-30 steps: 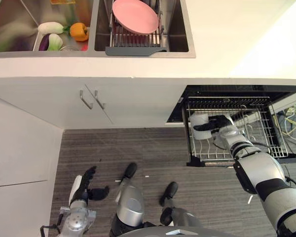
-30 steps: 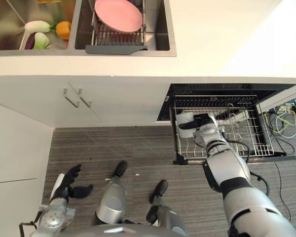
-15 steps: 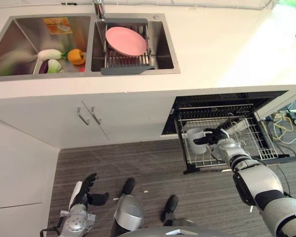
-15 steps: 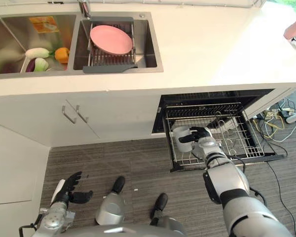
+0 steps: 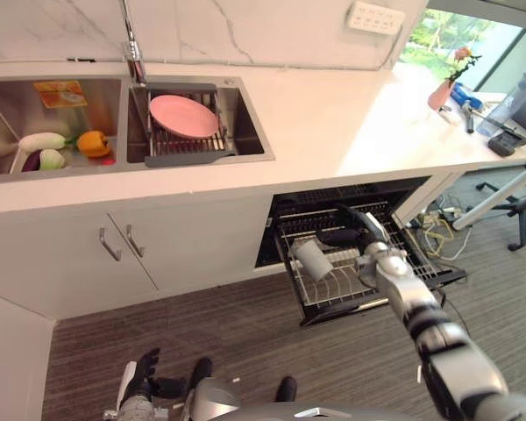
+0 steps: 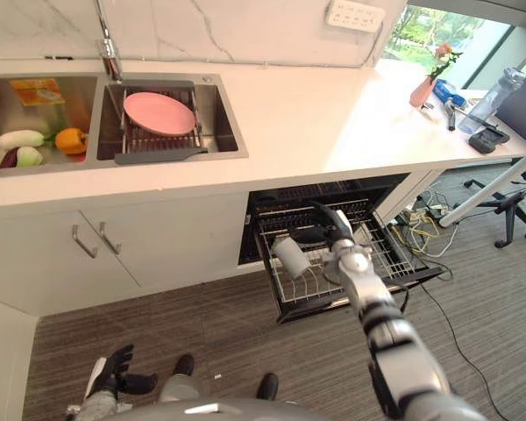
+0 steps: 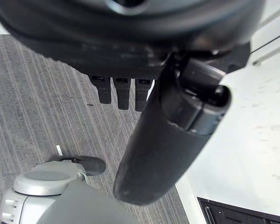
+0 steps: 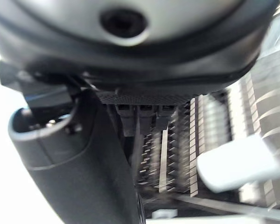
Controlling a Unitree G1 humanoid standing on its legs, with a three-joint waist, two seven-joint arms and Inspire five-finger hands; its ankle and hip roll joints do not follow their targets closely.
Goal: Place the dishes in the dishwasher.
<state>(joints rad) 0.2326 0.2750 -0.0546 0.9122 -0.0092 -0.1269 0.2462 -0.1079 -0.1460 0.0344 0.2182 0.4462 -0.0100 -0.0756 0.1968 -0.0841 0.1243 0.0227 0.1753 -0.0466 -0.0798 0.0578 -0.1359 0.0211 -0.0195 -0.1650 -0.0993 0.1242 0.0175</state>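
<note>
the white counter runs above and beyond the right hand, with the double sink set into it well off to that hand's left. below the counter the dishwasher stands open and its wire rack is pulled out over the striped floor. the right hand hangs just over the middle of that rack, fingers straight and loosely spread, holding nothing. a white cup lies tipped on its side in the rack, just beside the hand on its left, apart from the fingers; in the right wrist view the same cup shows past the fingertips among the rack's tines.

the pink plate leans in a dark drying rack in the nearer sink basin, far up and left of the right hand. farther left, in the other basin, sit an orange pepper, a white vegetable and a purple-and-green one.

the left hand hangs low over the floor, well away from the dishwasher, fingers straight and relaxed, empty.

on the far end of the counter, right of the right hand, stands a pink vase with a flower.
</note>
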